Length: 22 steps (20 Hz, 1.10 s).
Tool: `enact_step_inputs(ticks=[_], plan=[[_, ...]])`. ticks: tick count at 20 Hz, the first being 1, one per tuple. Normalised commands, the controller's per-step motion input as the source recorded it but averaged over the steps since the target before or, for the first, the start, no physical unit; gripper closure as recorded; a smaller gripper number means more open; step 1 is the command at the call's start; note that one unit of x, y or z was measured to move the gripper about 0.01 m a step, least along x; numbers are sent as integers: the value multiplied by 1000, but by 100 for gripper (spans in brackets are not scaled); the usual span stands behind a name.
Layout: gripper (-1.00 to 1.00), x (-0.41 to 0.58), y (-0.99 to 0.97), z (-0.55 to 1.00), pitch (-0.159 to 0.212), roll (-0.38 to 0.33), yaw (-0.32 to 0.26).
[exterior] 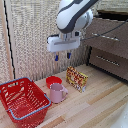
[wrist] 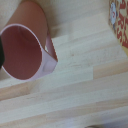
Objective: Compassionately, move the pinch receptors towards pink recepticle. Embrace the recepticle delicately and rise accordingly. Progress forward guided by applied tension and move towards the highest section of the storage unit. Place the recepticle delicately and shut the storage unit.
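The pink recepticle (exterior: 57,92) is a pale pink mug standing upright on the wooden table, its handle toward the exterior view's right. The wrist view looks down into the mug (wrist: 24,50), with its handle (wrist: 50,51) sticking out to one side. The pinch receptors (exterior: 62,56) hang well above the mug under the white boxy hand, blue tips apart and open with nothing between them. The storage unit (exterior: 111,50) is a dark brown dresser at the exterior view's right. Its highest section (exterior: 107,31) carries a silver bar handle; I cannot tell whether it is pulled out.
A red bowl (exterior: 53,80) sits right behind the mug. A red plastic basket (exterior: 22,100) stands at the exterior view's left. A colourful box (exterior: 76,78) leans upright between mug and dresser, and its edge (wrist: 120,22) shows in the wrist view. A lower drawer (exterior: 110,61) is closed.
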Motion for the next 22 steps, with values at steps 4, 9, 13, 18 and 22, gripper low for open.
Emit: enact_step_inputs(ticks=[4,9,13,18,22], plan=[[-100,-248,174,-429,68,-53,47],[-100,-278,327,-323,58,-67,87],[-100,-204,416,-239,21,-83,95],[-100,-1,224,-286,0,-81,133],[-100,252,14,-301,-28,-80,202]])
